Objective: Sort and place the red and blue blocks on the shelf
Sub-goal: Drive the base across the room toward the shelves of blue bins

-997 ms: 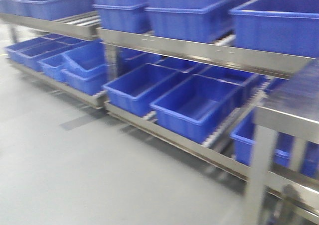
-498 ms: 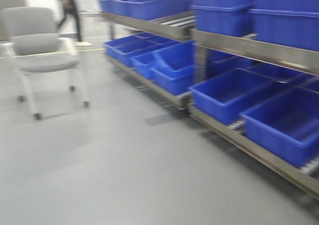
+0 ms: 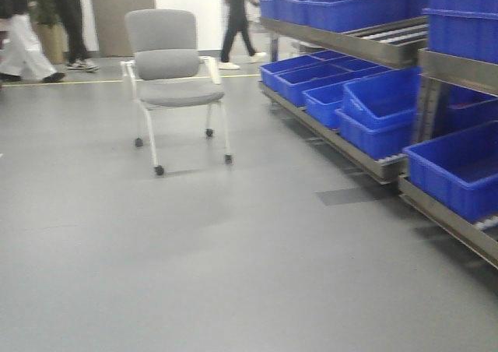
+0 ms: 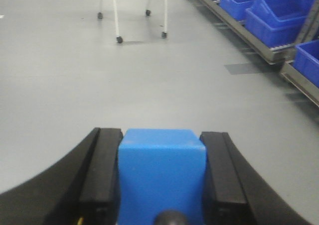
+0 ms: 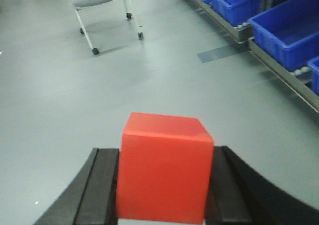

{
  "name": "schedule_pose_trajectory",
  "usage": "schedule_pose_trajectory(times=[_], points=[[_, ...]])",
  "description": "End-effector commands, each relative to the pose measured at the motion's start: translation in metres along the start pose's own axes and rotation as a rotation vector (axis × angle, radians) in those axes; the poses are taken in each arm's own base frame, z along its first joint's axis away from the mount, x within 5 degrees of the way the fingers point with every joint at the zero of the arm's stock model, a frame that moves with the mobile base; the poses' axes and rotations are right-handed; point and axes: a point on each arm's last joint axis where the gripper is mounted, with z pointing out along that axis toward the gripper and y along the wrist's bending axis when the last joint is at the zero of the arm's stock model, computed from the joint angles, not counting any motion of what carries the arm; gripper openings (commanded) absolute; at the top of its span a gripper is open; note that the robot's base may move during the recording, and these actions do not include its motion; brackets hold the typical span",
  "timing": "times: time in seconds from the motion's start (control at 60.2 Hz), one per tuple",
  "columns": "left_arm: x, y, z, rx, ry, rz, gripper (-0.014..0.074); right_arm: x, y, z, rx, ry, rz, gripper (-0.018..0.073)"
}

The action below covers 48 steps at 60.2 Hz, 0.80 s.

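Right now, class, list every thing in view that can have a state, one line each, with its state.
left gripper: jaws shut on blue block
right gripper: jaws shut on red block
blue block: held, not on shelf
red block: held, not on shelf
shelf: loaded with blue bins
tilted bin: propped on other bins
chair: empty, upright

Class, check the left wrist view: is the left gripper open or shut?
Shut on the blue block: both black fingers of the left gripper press against the block's sides.

One red block [image 5: 164, 171], one blue block [image 4: 162, 172], one chair [image 3: 173, 64], three people [image 3: 236, 21].
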Motion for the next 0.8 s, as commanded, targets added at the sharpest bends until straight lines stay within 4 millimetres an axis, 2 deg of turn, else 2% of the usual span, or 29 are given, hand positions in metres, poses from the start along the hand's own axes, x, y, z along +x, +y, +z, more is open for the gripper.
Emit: schedule_pose_trajectory(times=[0.0, 0.781], points=[[-0.0156, -0.0024, -0.0026, 0.018, -0.098, -0.008, 0.0135, -0.0159, 0.0029, -0.0028, -0.014, -0.106, -0.002, 0.0062], [-0.0156, -0.0024, -0.0026, 0.018, -0.098, -0.008, 0.0135, -0.0159, 0.0029, -0.0028, -0.014, -0.106, -0.002, 0.0062]])
